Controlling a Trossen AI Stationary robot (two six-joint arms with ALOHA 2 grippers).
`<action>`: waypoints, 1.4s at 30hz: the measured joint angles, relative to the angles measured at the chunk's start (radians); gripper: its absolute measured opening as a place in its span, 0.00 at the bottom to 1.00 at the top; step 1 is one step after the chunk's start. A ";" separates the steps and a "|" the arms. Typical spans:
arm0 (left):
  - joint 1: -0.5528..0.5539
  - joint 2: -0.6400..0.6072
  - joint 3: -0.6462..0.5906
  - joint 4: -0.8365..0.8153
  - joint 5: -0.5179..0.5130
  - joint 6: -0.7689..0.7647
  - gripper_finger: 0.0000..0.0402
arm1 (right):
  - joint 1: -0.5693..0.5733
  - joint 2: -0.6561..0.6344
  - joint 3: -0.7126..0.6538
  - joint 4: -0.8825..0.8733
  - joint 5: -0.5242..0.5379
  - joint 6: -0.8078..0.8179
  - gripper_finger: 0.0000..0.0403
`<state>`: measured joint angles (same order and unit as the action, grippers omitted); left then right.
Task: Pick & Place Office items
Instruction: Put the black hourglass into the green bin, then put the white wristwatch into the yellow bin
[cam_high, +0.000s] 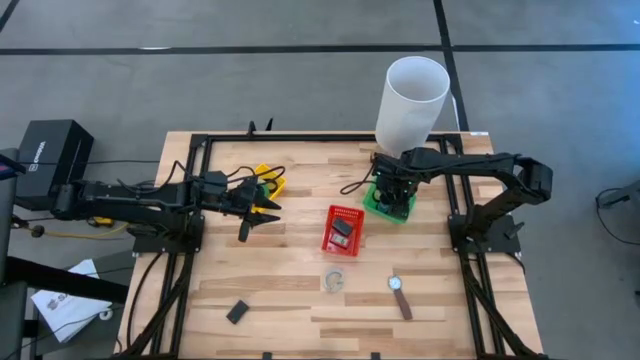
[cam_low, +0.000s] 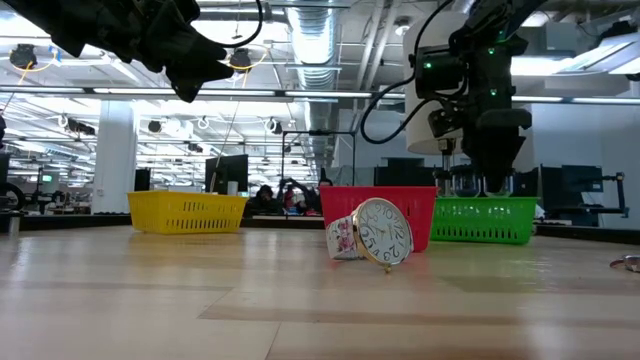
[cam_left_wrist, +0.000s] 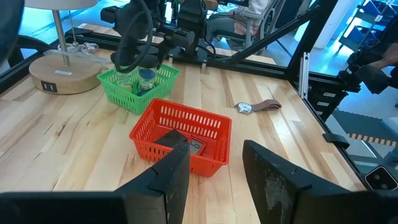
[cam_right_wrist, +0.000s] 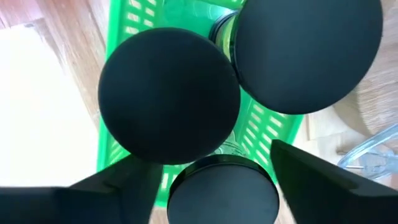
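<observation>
Green basket (cam_high: 392, 203): holds three black short cylinders (cam_right_wrist: 169, 94) crowded together; a hurried lift by the right gripper (cam_high: 392, 190), fingers spread just above them, could snag the wall and tip it.
Red basket (cam_high: 342, 229): carries a flat black rectangle (cam_left_wrist: 176, 138).
Left gripper (cam_high: 252, 212): empty, fingers parted, between yellow and red baskets.
Watch (cam_high: 400, 296): lies loose on the table's near side; its strap could slip a pinch.

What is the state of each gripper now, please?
Left gripper: open, holding nothing, raised above the table.
Right gripper: open, over the green basket.
</observation>
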<state>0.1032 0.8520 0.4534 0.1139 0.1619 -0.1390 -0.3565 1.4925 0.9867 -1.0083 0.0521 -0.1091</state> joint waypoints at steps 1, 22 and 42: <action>0.000 0.000 0.000 0.000 0.000 0.000 0.36 | 0.000 0.000 0.000 0.000 0.000 0.012 0.74; 0.000 0.000 0.000 0.017 0.000 0.000 0.36 | -0.006 -0.010 0.048 -0.118 0.096 0.002 0.79; 0.000 0.000 0.000 0.028 0.000 0.008 0.36 | -0.018 -0.161 0.222 -0.150 -0.066 -0.082 0.79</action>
<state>0.1032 0.8516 0.4534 0.1417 0.1619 -0.1307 -0.3747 1.3316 1.2083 -1.1583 -0.0135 -0.1911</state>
